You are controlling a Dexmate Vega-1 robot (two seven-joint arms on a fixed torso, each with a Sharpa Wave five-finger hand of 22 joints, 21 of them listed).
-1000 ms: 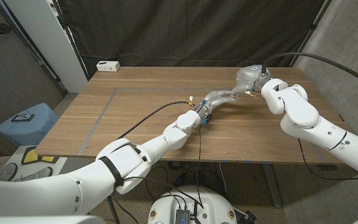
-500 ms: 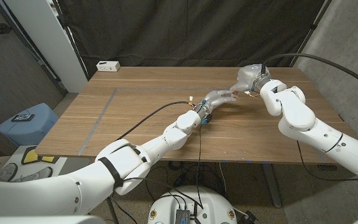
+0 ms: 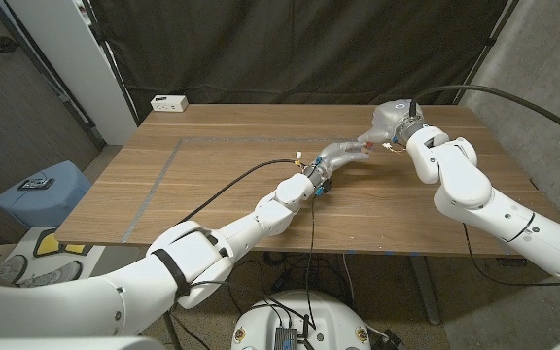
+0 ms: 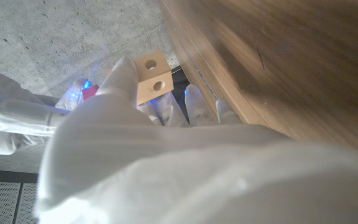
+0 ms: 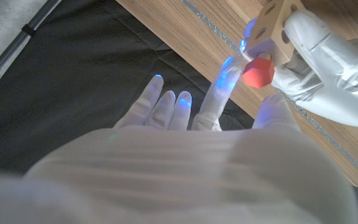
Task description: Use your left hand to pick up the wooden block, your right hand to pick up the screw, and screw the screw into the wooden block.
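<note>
My left hand (image 3: 340, 152) is stretched out over the middle of the table (image 3: 212, 204) and holds the wooden block (image 4: 152, 78) in its fingertips; the block is pale and has round holes in its faces. From the right, my right hand (image 3: 389, 121) meets it. In the right wrist view my right hand (image 5: 185, 162) holds its thumb and a finger apart near the red-headed screw (image 5: 258, 72). The screw's head sits right against the block (image 5: 275, 22), which the left hand (image 5: 319, 59) grips. The screw's shaft is hidden. The red screw (image 4: 89, 93) also shows beside the block in the left wrist view.
A small white box (image 3: 169, 102) sits at the table's far left corner. A grey tape line (image 3: 163, 170) runs across the left part of the tabletop. A black cable (image 3: 231, 180) trails along my left arm. A blue stool (image 3: 42, 190) stands on the floor at left.
My right hand has closed slightly. The left hand and the block have stayed where they were.
</note>
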